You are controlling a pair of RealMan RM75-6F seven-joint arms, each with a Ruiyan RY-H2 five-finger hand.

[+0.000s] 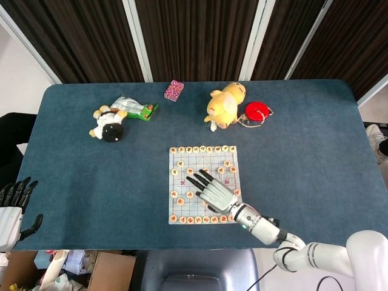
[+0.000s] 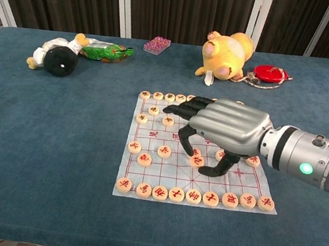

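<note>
A Chinese chess board sheet (image 1: pixel 182 206) (image 2: pixel 157 172) lies on the blue table, with round wooden pieces (image 2: pixel 176 194) in rows along its near and far edges and several scattered between. My right hand (image 1: pixel 212 191) (image 2: pixel 219 128) hovers over the middle of the board, palm down, fingers spread and curved, holding a round piece. One fingertip and the thumb grip the piece (image 2: pixel 196 161) between them. My left hand (image 1: pixel 12 209) stays off the table's near left corner, fingers apart and empty; only the head view shows it.
Along the far side lie a doll with a black head (image 1: pixel 108 125) (image 2: pixel 56 57), a green packet (image 1: pixel 138 109), a pink patterned box (image 1: pixel 174 90), a yellow plush toy (image 1: pixel 223 106) (image 2: pixel 227 55) and a red round object (image 1: pixel 257 111). A cardboard box (image 1: pixel 109 270) sits below the table's near edge.
</note>
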